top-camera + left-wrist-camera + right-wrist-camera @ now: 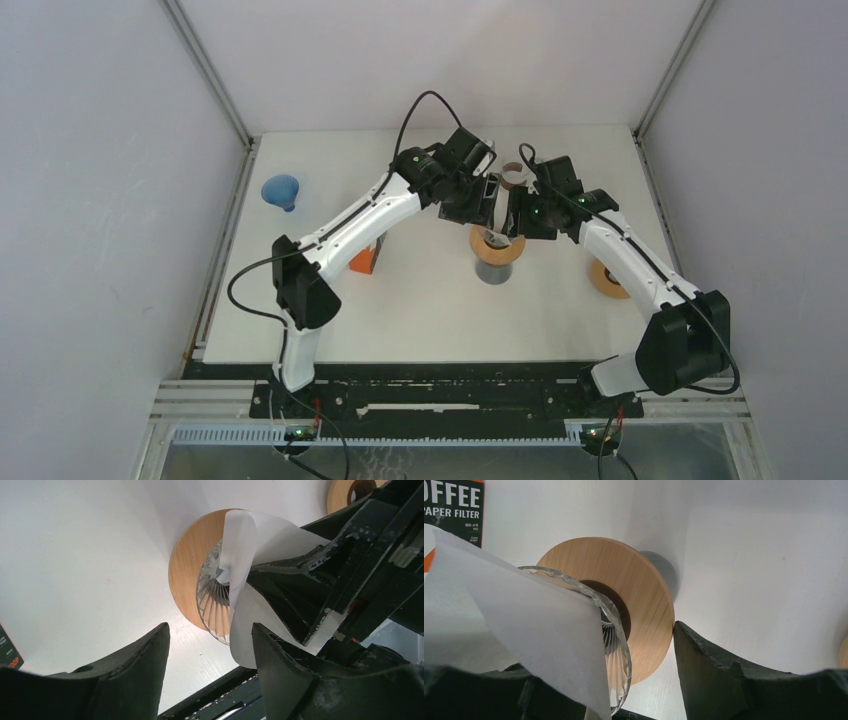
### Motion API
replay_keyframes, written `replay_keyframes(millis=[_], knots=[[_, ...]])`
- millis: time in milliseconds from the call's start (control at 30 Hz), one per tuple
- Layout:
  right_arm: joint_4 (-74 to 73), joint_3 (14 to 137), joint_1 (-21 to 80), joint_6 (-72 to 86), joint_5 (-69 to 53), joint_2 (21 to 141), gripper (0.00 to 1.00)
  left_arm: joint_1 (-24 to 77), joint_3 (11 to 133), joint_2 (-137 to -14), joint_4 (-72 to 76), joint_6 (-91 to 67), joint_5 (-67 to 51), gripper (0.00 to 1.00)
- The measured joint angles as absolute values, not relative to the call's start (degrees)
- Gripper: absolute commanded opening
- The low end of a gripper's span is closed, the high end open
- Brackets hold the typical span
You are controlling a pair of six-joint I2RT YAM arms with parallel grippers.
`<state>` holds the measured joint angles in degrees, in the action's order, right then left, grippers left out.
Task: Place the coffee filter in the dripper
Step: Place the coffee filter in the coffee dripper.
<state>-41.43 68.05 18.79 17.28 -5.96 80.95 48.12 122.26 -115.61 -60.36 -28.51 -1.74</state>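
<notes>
One blue funnel point(282, 190) (overhead only), well apart from dripper point(492, 244)

The dripper point(495, 252) stands in the middle of the table point(430, 320). The filter point(524, 630) leans over its rim. Just behind it, the left gripper point(487, 200) and the right gripper point(512, 215) hang side by side. A box point(365, 260) lies to the left. A funnel point(283, 191) sits far left at the back. A ring point(606, 280) lies to the right.
</notes>
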Motion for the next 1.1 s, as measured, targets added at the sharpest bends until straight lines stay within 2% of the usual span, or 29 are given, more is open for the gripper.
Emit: replay_keyframes(millis=[367,800,1100], knots=[[-40.47,67.92,18.85,17.28,-6.66,80.95,0.66,47.99,122.26,-115.74,-58.72,-28.58,-2.35,0.71],[-40.6,67.92,17.65,17.21,-6.57,79.77,0.68,47.66,119.0,-116.14,-57.93,-28.4,-1.54,0.6],[-41.01,67.92,16.12,17.21,-6.52,78.3,0.68,47.48,117.84,-116.14,-57.89,-27.9,-0.67,0.57]])
